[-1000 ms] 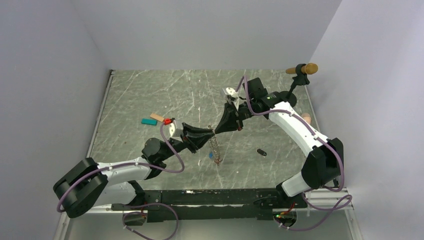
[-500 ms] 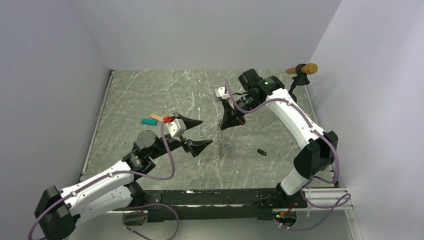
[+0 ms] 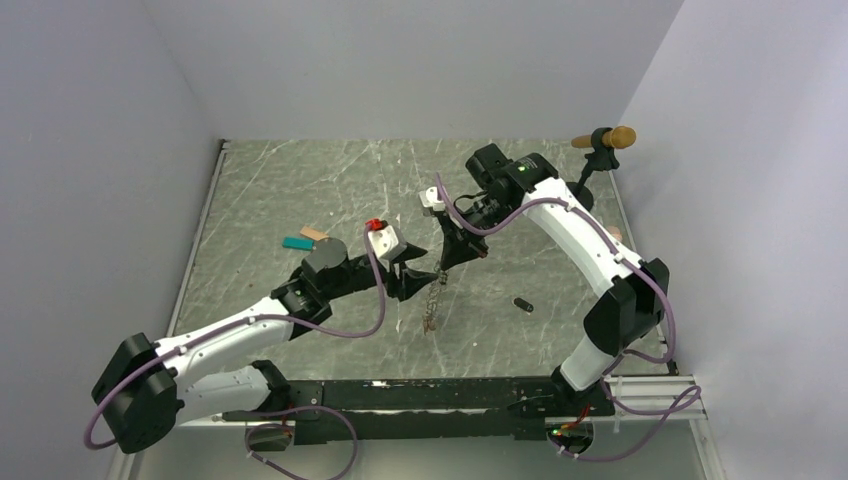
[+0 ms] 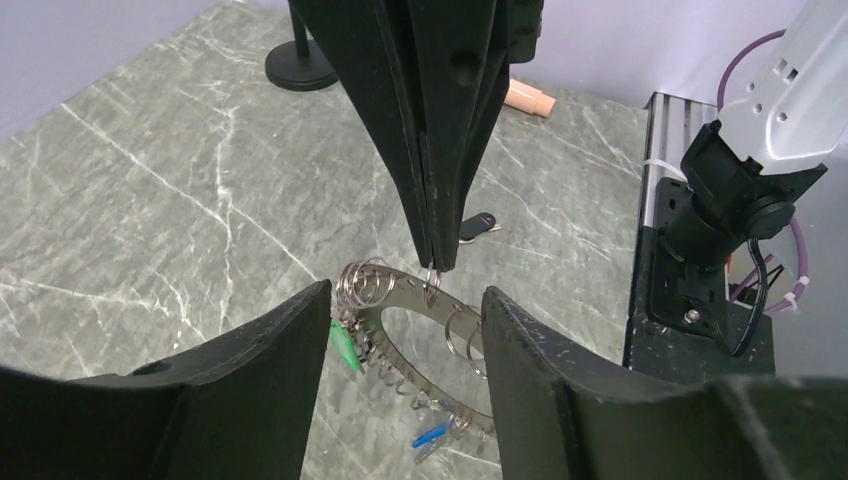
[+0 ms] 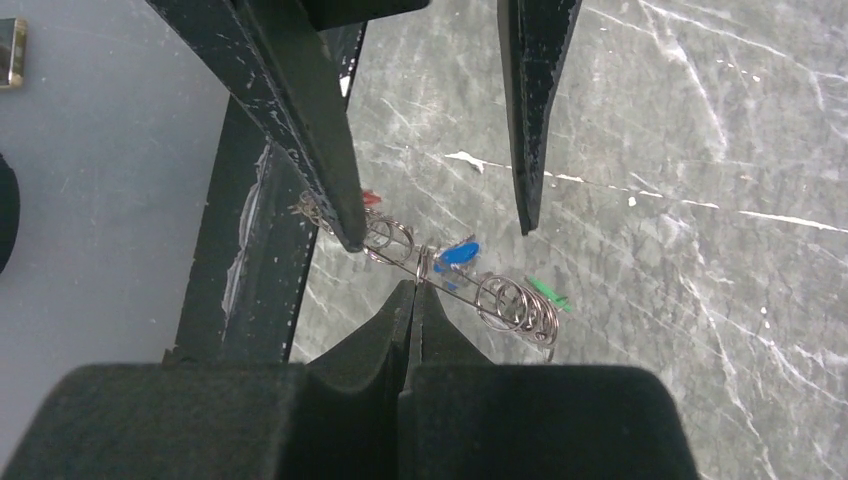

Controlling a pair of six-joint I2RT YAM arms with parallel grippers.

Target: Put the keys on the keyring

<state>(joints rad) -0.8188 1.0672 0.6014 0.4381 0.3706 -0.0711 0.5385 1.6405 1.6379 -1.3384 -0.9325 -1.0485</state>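
- Where the tabletop (image 3: pixel 300 180) is bare, a grey-green, marble-like surface crossed by white veins is seen.
- Both tools are built with matt black fingers (image 4: pixel 250 380) that taper to wedge-shaped tips.
- The right tool (image 4: pixel 437 262) is pressed fully closed, and a small wire loop of the keyring (image 3: pixel 432 300) is pinched at its tip.
- The left tool (image 4: pixel 405 300) is held open, with one finger on each side of the keyring's upper part; whether either finger touches it cannot be told.
- A black key (image 3: pixel 523 303) is laid flat on the tabletop to the right of the keyring, well apart from it.
- A teal block (image 3: pixel 297 243) and a tan block (image 3: pixel 313 234) are laid just beside each other at the left.
- A black stand (image 3: pixel 600 150) with a round base is set at the far right corner, with a pale peg (image 4: pixel 528 97) near it.
- The keyring is seen as a flat, dark grey band studded with coiled silver wire loops, and it is hung from the right tool over the middle of the tabletop.
- A green key (image 4: pixel 343 345) and a blue key (image 4: pixel 430 435) are carried on its loops.
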